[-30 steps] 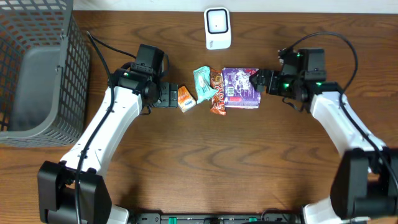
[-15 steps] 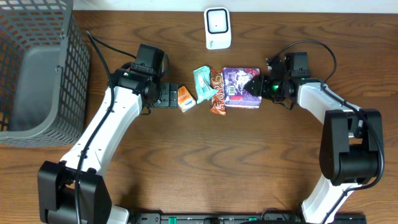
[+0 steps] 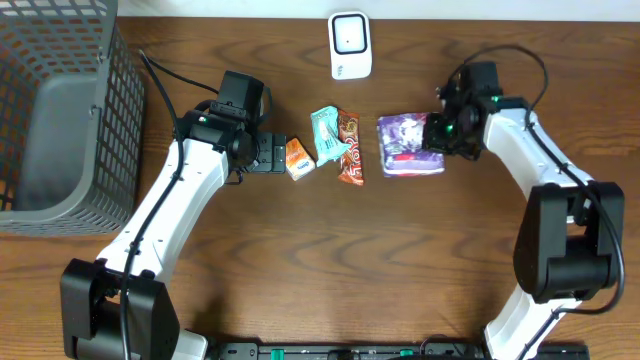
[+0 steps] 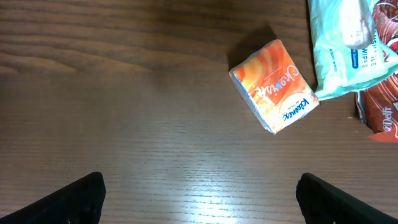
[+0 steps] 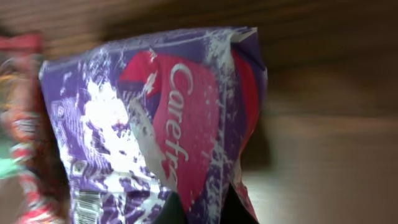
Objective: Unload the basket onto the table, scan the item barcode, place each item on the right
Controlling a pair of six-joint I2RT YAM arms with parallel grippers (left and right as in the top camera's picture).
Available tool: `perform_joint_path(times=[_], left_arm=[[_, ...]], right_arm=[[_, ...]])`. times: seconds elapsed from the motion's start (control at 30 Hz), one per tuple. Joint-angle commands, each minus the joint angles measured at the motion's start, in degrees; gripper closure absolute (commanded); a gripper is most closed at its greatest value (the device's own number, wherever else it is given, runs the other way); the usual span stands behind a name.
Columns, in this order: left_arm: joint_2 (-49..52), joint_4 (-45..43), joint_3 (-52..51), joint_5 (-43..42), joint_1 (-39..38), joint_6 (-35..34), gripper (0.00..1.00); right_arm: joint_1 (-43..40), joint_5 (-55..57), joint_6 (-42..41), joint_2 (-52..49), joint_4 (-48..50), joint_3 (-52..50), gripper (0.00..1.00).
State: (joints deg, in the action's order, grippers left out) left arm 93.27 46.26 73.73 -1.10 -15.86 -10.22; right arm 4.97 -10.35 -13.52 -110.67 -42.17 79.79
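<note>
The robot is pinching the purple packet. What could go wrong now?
The right gripper seems to pinch only one edge of the soft purple packet, so it may sag or slip out. Its barcode sits near one corner, so it might end up facing away from the white scanner and not read.

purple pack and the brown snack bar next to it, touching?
Apart. The overhead view shows a strip of bare table between the purple pack and the brown snack bar.
</note>
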Motion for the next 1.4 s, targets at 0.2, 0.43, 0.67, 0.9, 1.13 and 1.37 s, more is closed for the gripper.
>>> perform_joint_path(times=[0.2, 0.43, 0.67, 0.9, 1.13, 1.37], left_arm=[[0.3, 0.2, 0.2, 0.7, -0.1, 0.8, 0.02], [0.3, 0.2, 0.2, 0.7, -0.1, 0.8, 0.02], [0.3, 0.2, 0.2, 0.7, -0.1, 0.8, 0.02], [0.3, 0.2, 0.2, 0.7, -0.1, 0.8, 0.02], [0.3, 0.2, 0.2, 0.7, -0.1, 0.8, 0.02], [0.3, 0.2, 0.2, 0.7, -0.1, 0.8, 0.02]], right_arm=[[8.8, 56.1, -5.8, 3.5, -11.3, 5.0, 0.99], [10.7, 58.9, -5.7, 1.3, -10.7, 3.9, 0.99], [13.6, 55.3, -5.7, -3.1, -9.8, 3.8, 0.96], [20.9, 48.1, -5.7, -3.8, -4.2, 3.8, 0.49], [25.7, 41.7, -5.7, -3.7, -0.7, 5.6, 0.27], [24.5, 34.6, -5.7, -3.5, -7.3, 14.5, 0.2]])
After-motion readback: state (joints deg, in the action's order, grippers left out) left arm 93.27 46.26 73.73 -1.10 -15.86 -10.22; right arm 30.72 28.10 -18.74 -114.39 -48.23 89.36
